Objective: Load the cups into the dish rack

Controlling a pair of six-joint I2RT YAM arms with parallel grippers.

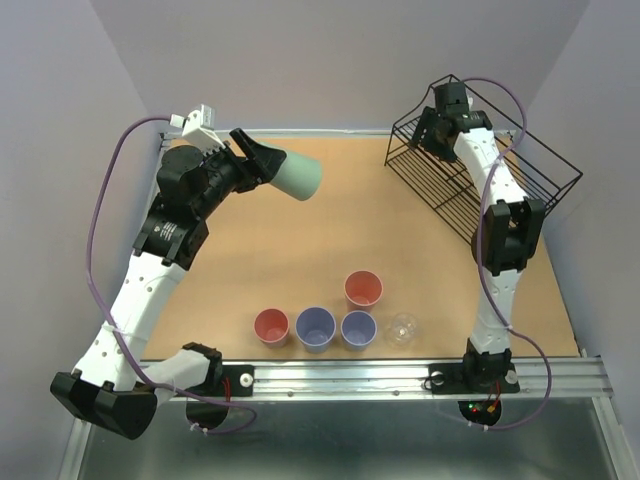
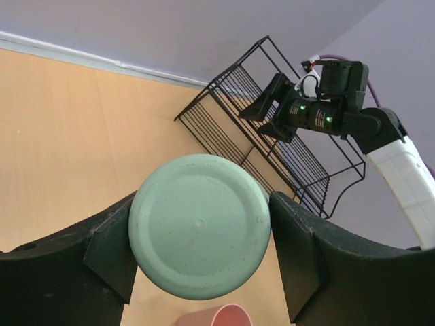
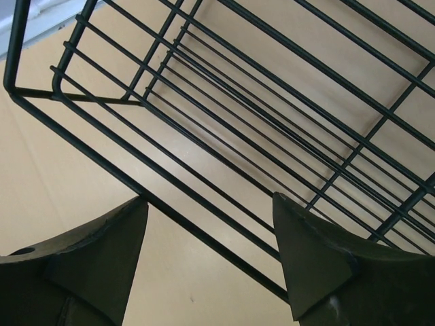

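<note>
Left fingers: 2 black pads (image 2: 112,248) fill the bottom of the left wrist view. They press on opposite sides of a pale green tapered plastic tumbler (image 2: 199,227).
Left gripper (image 1: 266,165): pinching that tumbler, held in the air above the far-left part of the tan wooden table (image 1: 280,240).
Tumbler pose: on its side, with its flat closed bottom facing the wrist camera. Its wider end points away from the gripper, towards the right.
Tumbler and rack: the large black thin-wire dish rack (image 1: 440,190) sits at the table's far-right corner, well apart from the held tumbler.
Right gripper (image 3: 211,272): jaws spread wide and holding nothing. It sits at the rack's upper left corner, looking down through the wires (whether a finger touches a wire, I cannot tell).
Rack and right fingers: 1 thick rim wire runs diagonally across the gap between the 2 fingers, with the floor wires beyond it.
Front row, left to right: a salmon-red plastic tumbler (image 1: 271,326), a lavender-blue plastic tumbler (image 1: 315,327), a second lavender-blue tumbler (image 1: 358,328) and a smaller clear plastic cup (image 1: 401,328). All 4 stand upright, close together, near the front edge.
Behind the row: a second salmon-red tumbler (image 1: 363,289) stands upright just behind the second lavender-blue tumbler.
These 5 cups: well apart from both grippers and from the rack.
</note>
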